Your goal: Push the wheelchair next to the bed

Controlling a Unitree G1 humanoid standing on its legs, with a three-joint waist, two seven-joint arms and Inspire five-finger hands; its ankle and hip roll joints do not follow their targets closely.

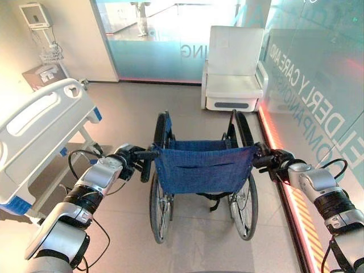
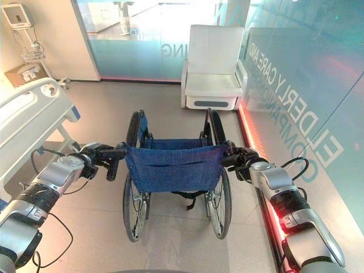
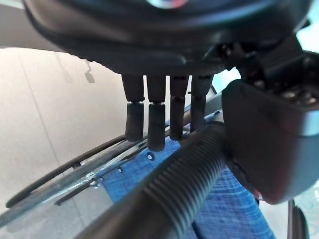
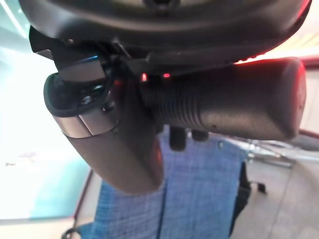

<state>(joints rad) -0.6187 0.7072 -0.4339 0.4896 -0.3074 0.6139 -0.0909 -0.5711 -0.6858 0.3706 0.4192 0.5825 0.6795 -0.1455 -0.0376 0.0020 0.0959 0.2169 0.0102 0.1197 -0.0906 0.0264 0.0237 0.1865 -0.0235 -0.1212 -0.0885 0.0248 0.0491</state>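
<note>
A wheelchair (image 1: 202, 168) with a blue fabric backrest and black wheels stands in front of me, facing away. My left hand (image 1: 126, 158) is shut on its left push handle (image 3: 184, 174), a ribbed black grip running between the fingers (image 3: 155, 124) and the thumb. On the other side, my right hand (image 1: 277, 161) is shut on the right push handle (image 4: 234, 107), the thumb (image 4: 119, 144) wrapped across the grip. The white hospital bed (image 1: 40, 125), with blue corner pieces, stands to the left of the wheelchair, with a gap of floor between them.
A white armchair (image 1: 233, 68) stands straight ahead against a glass wall. A glass partition (image 1: 318, 74) with a red floor strip (image 1: 298, 210) runs close along the right. A cardboard box (image 1: 42, 74) and a wall monitor (image 1: 35, 15) sit at the back left. A person (image 1: 141, 17) stands beyond the glass.
</note>
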